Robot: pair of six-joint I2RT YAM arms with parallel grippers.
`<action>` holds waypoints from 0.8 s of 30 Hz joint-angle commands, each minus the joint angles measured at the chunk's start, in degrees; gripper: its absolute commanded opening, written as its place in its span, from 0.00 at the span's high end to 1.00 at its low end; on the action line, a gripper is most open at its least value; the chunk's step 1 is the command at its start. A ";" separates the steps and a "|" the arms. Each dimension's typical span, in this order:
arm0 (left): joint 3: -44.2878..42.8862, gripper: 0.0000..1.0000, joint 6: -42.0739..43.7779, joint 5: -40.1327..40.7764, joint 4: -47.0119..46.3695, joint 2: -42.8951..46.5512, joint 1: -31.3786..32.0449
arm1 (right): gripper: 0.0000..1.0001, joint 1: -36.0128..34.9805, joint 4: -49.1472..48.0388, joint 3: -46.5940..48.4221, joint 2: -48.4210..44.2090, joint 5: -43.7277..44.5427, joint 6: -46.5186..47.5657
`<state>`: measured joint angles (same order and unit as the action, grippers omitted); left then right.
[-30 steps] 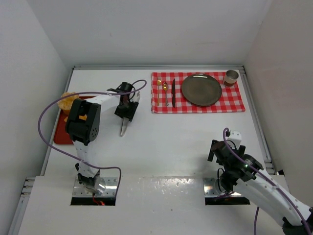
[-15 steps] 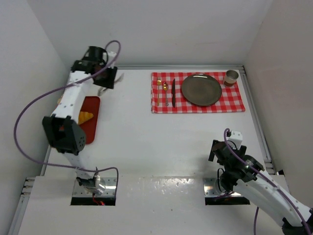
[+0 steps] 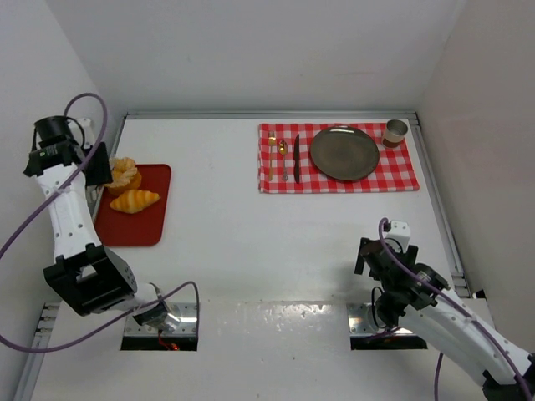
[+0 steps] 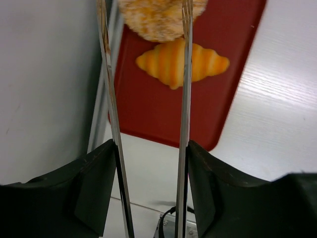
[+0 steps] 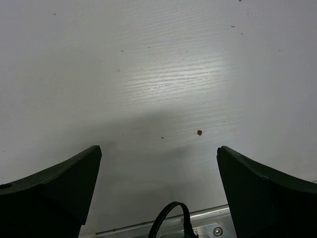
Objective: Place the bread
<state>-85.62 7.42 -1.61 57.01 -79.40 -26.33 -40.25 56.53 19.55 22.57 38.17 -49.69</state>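
Note:
The round bun point(image 3: 124, 174) and the croissant point(image 3: 134, 200) lie on a red tray point(image 3: 132, 230) at the table's left edge. My left gripper point(image 3: 98, 164) is beside the bun, at the tray's far left corner. In the left wrist view my left gripper point(image 4: 151, 145) is part open, holding metal tongs point(image 4: 184, 99). The tongs' two arms reach out over the tray point(image 4: 163, 114) and the croissant point(image 4: 178, 62) to either side of the bun point(image 4: 158, 17). Their tips are cut off at the top. My right gripper point(image 3: 376, 251) point(image 5: 158, 148) is open and empty over bare table near its base.
A red checked placemat point(image 3: 410, 175) lies at the back right with a dark plate point(image 3: 344, 153), a knife point(image 3: 296, 159), a fork point(image 3: 284, 160), a small spoon point(image 3: 272, 142) and a cup point(image 3: 395, 131). White walls close in on both sides and at the back.
My left arm has swung from mid-table round the back left corner to the tray's left side. The bun and croissant now show. The right arm has not moved.

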 commanded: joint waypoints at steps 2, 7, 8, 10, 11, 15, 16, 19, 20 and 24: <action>0.37 0.38 1.46 -4.19 -3.93 -1.10 -6.27 | 0.01 0.17 -6.07 0.40 3.44 -1.52 3.54; 1.07 0.38 1.46 -9.99 -6.91 -5.14 -11.99 | 0.01 0.08 -6.26 3.64 7.93 -2.14 6.09; 1.07 0.38 1.46 -11.04 -6.92 -5.94 -12.60 | 0.01 0.26 -6.26 3.83 8.71 -2.22 6.27; 0.55 0.40 1.98 -11.05 -7.44 -7.35 -12.61 | 0.01 0.08 -6.17 4.09 9.25 -2.40 6.10; 0.55 0.40 1.98 -12.09 -7.44 -8.40 -12.61 | 0.01 0.00 -6.08 4.18 9.34 -2.49 6.19; 1.07 0.40 1.98 -13.25 -7.97 -10.77 -12.61 | 0.01 0.17 -6.61 3.74 8.64 -2.58 5.57; 1.68 0.40 1.98 -13.25 -8.93 -11.30 -12.61 | 0.01 0.26 -6.52 3.83 8.29 -2.40 5.66; 2.57 0.40 1.46 -11.93 -10.87 -13.58 -12.61 | 0.01 0.08 -6.52 3.39 7.58 -2.58 5.31; 2.57 0.41 1.46 -12.54 -10.87 -14.29 -12.61 | 0.01 0.26 -6.35 3.39 7.58 -2.49 5.39; 2.57 0.48 1.46 -11.58 -10.87 -16.67 -12.61 | 0.01 0.17 -5.29 3.48 7.14 -2.14 5.05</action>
<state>-83.13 8.78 -12.75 48.14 -95.46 -38.74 -40.25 51.51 21.34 30.33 35.51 -44.58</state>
